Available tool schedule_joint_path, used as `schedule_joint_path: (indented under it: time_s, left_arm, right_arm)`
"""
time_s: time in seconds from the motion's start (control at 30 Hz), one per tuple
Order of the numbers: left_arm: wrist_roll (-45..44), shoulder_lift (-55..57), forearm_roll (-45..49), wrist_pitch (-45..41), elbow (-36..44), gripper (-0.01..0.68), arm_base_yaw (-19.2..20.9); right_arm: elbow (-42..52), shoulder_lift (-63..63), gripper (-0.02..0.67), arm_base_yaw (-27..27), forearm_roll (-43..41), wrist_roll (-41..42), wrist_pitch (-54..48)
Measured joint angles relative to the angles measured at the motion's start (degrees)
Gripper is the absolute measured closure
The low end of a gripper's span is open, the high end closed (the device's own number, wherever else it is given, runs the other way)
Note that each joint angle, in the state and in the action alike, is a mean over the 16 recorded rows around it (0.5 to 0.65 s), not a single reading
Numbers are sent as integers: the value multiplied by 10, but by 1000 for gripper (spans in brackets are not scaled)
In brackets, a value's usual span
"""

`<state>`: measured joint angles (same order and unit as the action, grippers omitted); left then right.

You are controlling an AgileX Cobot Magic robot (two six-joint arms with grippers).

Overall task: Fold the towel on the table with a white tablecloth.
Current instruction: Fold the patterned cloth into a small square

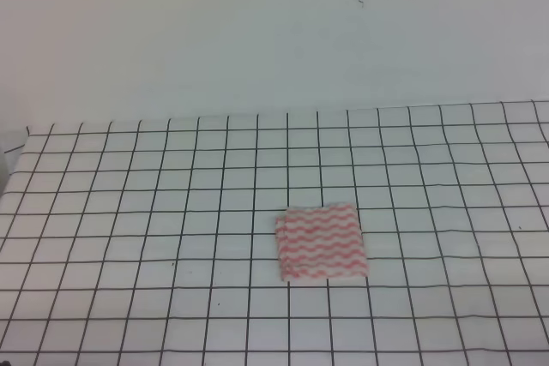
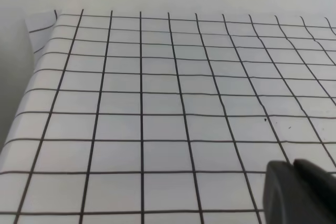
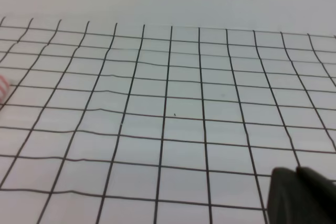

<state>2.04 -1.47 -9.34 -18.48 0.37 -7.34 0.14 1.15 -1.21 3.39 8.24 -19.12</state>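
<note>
One towel [image 1: 321, 243] only, folded small and squarish, red-pink wavy stripes on white, flat on the white tablecloth [image 1: 154, 212] a little right of the middle and toward the near edge of the table [image 1: 515, 297] in the high view. Layered edges visible along the left and bottom sides, corners roughly squared, slightly askew against the black grid. No arm over the cloth in the high view. Left wrist view: only a dark piece of the left gripper [image 2: 299, 192] at the lower right corner, above bare grid squares, well apart from the towel; jaws wide or narrow, cannot tell (too little of them in frame). Cloth's left edge draped down at the table's far left corner there. Right wrist view: likewise a dark corner of the right gripper [image 3: 299, 195] at lower right, opening impossible to tell, and a sliver of pink at the left border [image 3: 2, 88], apparently the towel's edge.
</note>
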Motion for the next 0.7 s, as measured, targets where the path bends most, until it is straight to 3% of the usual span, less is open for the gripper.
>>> schedule_joint_path:
  time_s: [0.7]
  left_arm:
    - [0, 0, 1, 3, 2, 673, 0]
  right_arm:
    - [0, -1, 650, -1, 0, -2, 0]
